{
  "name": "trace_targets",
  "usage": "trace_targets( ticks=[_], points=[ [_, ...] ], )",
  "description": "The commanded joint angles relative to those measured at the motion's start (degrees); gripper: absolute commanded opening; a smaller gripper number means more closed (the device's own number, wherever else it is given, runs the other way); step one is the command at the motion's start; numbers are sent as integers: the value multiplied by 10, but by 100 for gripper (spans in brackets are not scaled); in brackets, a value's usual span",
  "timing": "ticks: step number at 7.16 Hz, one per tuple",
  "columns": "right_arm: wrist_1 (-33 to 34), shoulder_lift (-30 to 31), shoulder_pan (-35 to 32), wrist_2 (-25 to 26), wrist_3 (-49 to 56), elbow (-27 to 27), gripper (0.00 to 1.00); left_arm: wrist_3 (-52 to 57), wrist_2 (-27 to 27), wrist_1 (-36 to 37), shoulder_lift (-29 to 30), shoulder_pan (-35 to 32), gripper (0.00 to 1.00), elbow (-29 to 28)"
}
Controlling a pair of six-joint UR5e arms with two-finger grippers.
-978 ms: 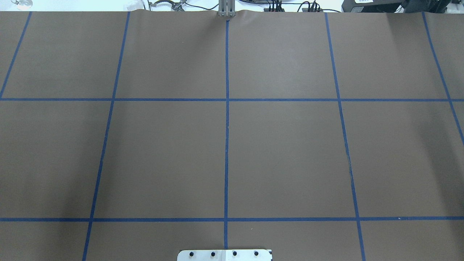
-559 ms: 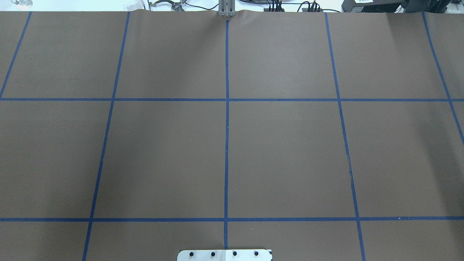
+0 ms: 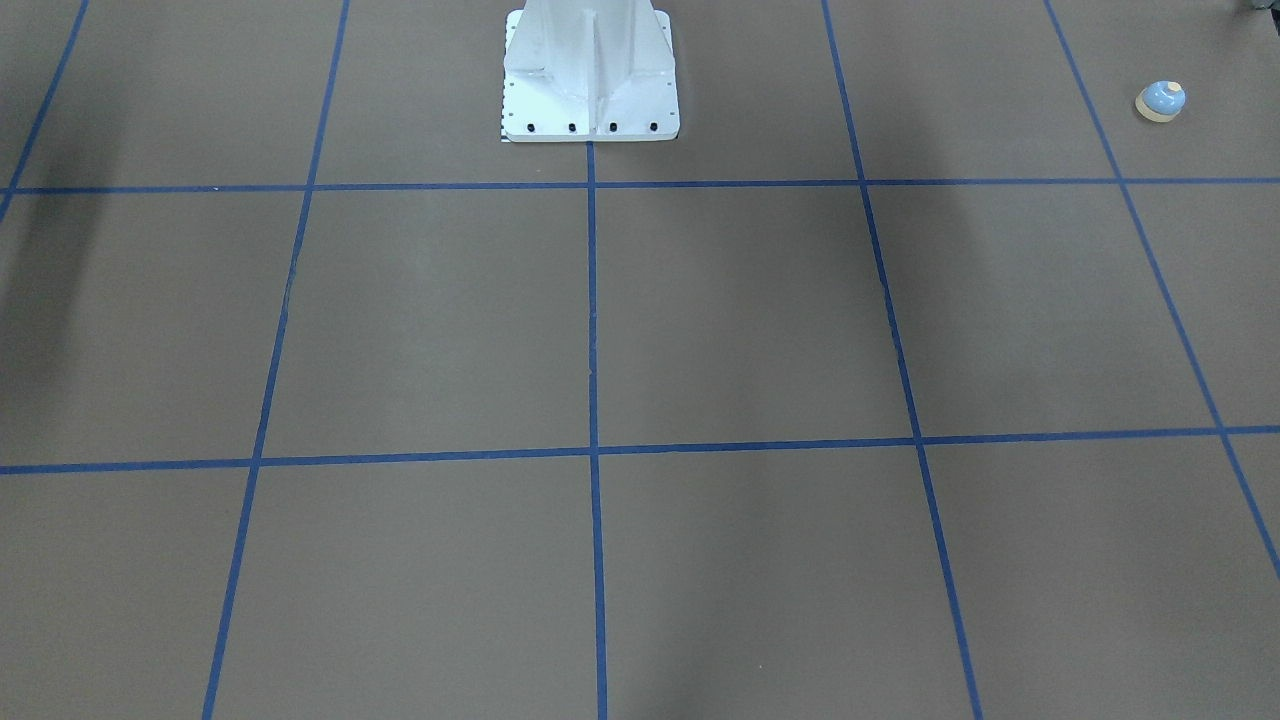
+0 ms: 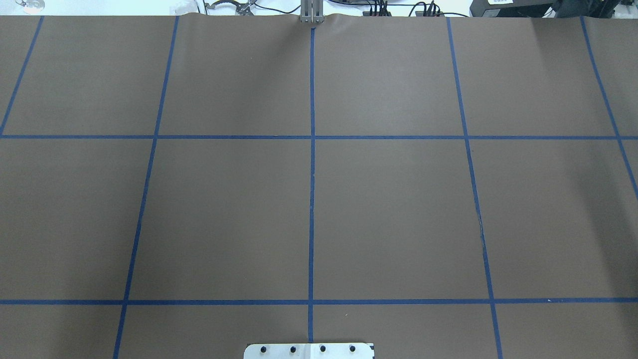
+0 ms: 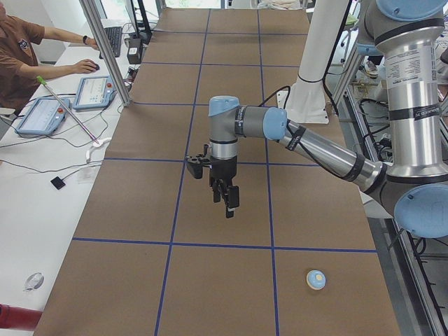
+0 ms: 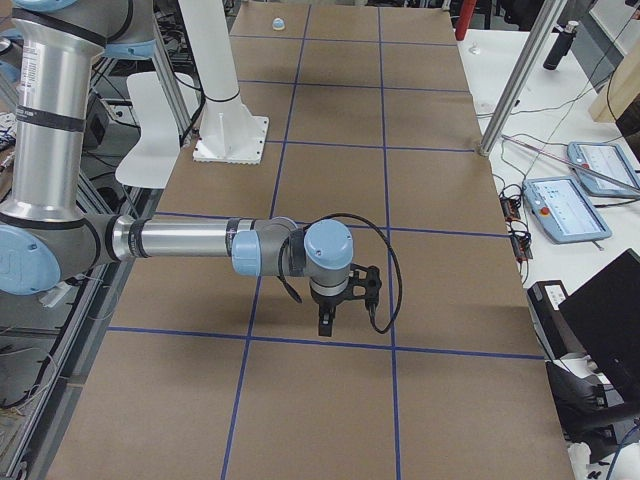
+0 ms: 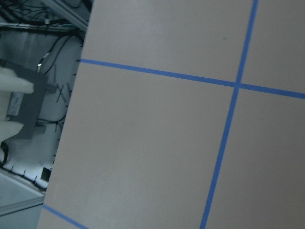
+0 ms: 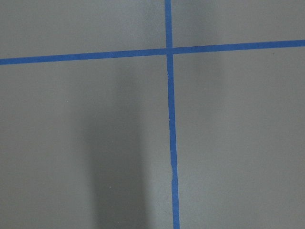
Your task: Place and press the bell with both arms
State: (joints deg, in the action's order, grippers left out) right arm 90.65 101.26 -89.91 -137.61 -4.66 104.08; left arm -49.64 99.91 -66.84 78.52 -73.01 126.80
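Overhead exterior shows the table point(image 4: 398, 199) unchanged this past second, so placing has not begun: the bell point(image 5: 316, 280) rests near its left end, well apart from the left gripper point(image 5: 225, 199) and the right gripper point(image 6: 326, 322), both wide open.

One bell point(image 3: 1160, 100), two arms, the left arm point(image 5: 322, 147) and the right arm point(image 6: 180, 240), one pedestal point(image 3: 590, 75), one operator point(image 5: 17, 59) and two pendants point(image 5: 96, 92).

Bright, even indoor light; pictures mostly sharp.
Soft, wide shadows point(image 3: 50, 250) lie across the matte brown counter point(image 3: 700, 320) in the front-facing view, and one blurry vertical shadow point(image 8: 114, 167) falls in the right wrist view. The left wrist view looks slightly soft. White surfaces point(image 4: 99, 7) past the counter's far edge wash out overhead.
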Motion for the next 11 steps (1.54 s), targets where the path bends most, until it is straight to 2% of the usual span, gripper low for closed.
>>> trace_targets(
  ticks=[1, 3, 5, 6, 9, 11],
  points=[
    [1, -4, 0, 1, 0, 1, 100, -257, -65, 18, -38, 121, 100, 6],
    [-1, -2, 0, 1, 1, 2, 100, -519, -81, 104, -46, 244, 100, 5],
    [0, -6, 0, 1, 1, 5, 100, -714, -72, 140, -47, 318, 100, -16],
    [0, -6, 0, 1, 1, 6, 100, -808, -60, 145, -44, 347, 100, -44],
    [2, -8, 29, 11, -3, 9, 100, -966, 3, 132, -45, 418, 100, -155],
    [3, -11, 37, 11, -6, 9, 100, -1020, 31, 78, -47, 423, 100, -203]
  ],
)
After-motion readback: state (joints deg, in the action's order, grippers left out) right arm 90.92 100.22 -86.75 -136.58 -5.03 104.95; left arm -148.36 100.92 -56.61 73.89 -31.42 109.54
